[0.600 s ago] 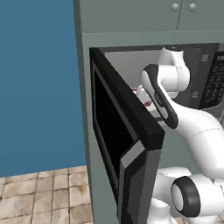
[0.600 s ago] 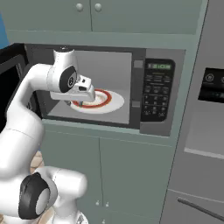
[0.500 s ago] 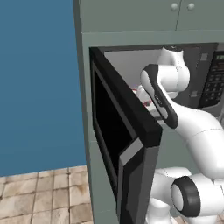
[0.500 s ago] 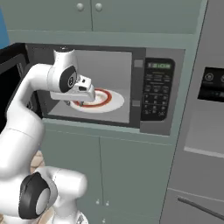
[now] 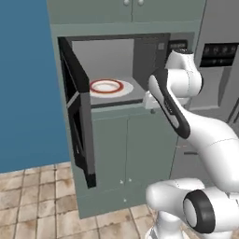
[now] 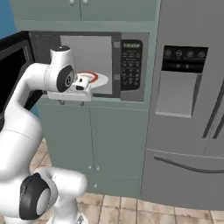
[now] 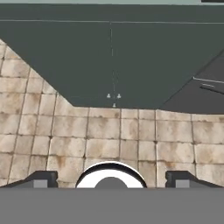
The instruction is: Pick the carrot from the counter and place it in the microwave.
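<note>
Jaws spread wide, holding nothing (over tiled floor (image 7: 109, 135)); microwave (image 5: 116, 70) door open.

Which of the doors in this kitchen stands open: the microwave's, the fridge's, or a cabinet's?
The microwave door: its black panel swings out leftward, baring the red-ringed plate. The fridge and lower cabinet doors sit flush.

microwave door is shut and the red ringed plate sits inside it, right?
Not quite: the microwave door is swung wide open, as the left base view shows. The red-ringed plate does sit inside it.
</note>
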Robot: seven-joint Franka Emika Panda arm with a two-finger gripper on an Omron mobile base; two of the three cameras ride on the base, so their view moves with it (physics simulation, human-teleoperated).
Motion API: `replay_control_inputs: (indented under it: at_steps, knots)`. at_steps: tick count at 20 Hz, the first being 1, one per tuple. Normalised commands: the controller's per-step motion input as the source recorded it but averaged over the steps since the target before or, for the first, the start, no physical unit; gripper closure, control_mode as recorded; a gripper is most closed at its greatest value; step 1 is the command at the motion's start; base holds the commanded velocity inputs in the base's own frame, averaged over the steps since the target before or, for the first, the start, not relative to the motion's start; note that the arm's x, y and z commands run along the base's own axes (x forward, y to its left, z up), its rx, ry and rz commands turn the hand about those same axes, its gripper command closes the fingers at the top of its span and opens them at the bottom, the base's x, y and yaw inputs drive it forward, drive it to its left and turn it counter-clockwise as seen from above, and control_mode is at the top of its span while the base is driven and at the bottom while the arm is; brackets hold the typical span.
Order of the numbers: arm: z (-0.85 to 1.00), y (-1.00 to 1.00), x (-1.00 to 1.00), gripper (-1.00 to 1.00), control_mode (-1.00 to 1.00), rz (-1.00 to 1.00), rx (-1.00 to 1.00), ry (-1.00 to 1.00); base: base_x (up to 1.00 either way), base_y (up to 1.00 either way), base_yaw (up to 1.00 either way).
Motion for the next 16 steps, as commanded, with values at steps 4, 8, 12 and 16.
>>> replay_control_inputs:
  at_steps: [4,8,12,16]
  knots:
    - [0.0,0.0,0.0,-1.0,1.0,0.0,0.0,0.0,0.11,-0.43,-0.45]
    - [0.0,0.0,0.0,-1.0,1.0,0.0,0.0,0.0,0.21,-0.4,-0.55]
    - [0.0,0.0,0.0,-1.0,1.0,0.0,0.0,0.0,0.31,-0.28,-0.71]
    - [0.0,0.0,0.0,-1.0,1.0,0.0,0.0,0.0,0.65,-0.35,-0.61]
